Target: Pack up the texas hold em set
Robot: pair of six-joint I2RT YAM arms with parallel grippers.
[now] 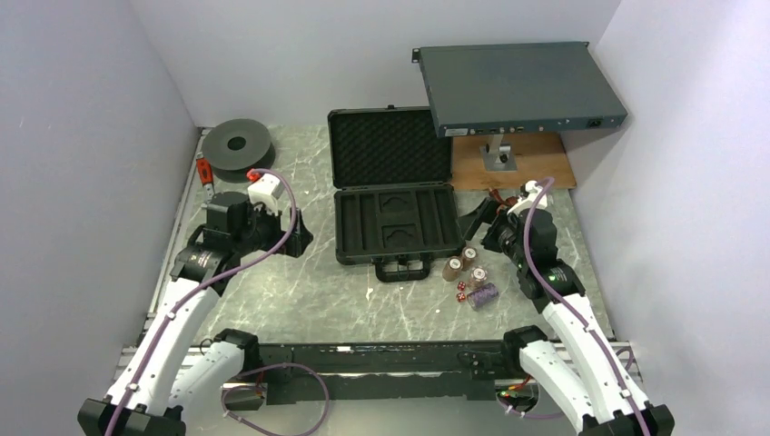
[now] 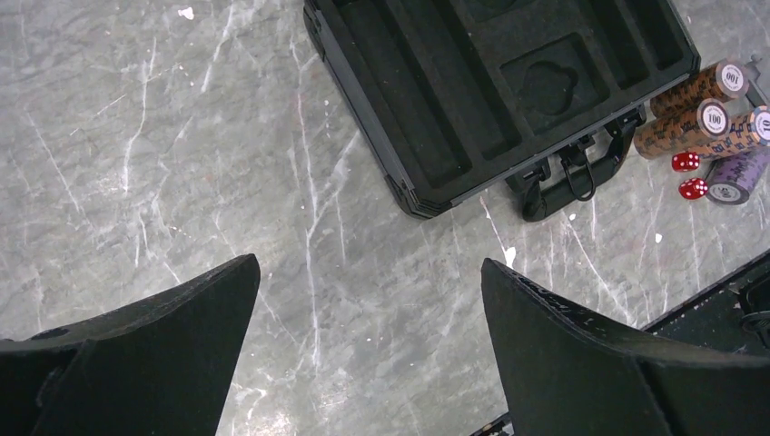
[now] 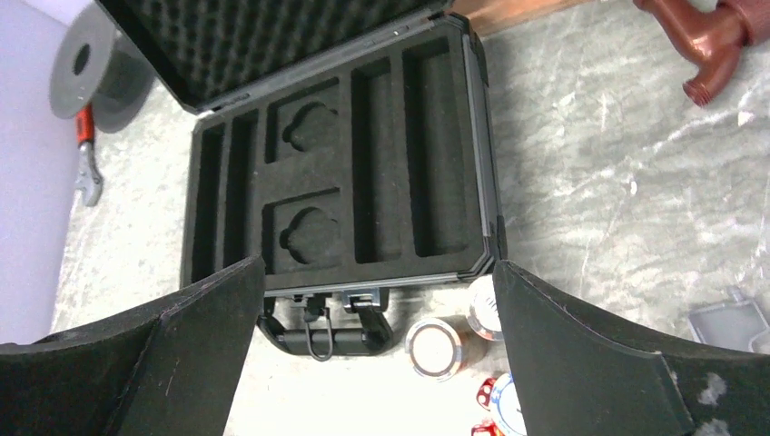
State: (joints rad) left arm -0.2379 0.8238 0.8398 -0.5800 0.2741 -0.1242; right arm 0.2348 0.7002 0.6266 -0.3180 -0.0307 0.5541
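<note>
Both wide open and empty-handed: left gripper [image 2: 368, 263], right gripper [image 3: 378, 263]. Left wrist view catches the purple chip stack [image 2: 737, 177]; right wrist view instead shows the egg-crate foam lid [image 3: 272, 36].

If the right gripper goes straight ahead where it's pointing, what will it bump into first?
Most likely the black case, at its front edge by the handle, which sits midway between the tips of the open right gripper. The brown chips lie slightly to one side. Depth is hard to judge.
</note>
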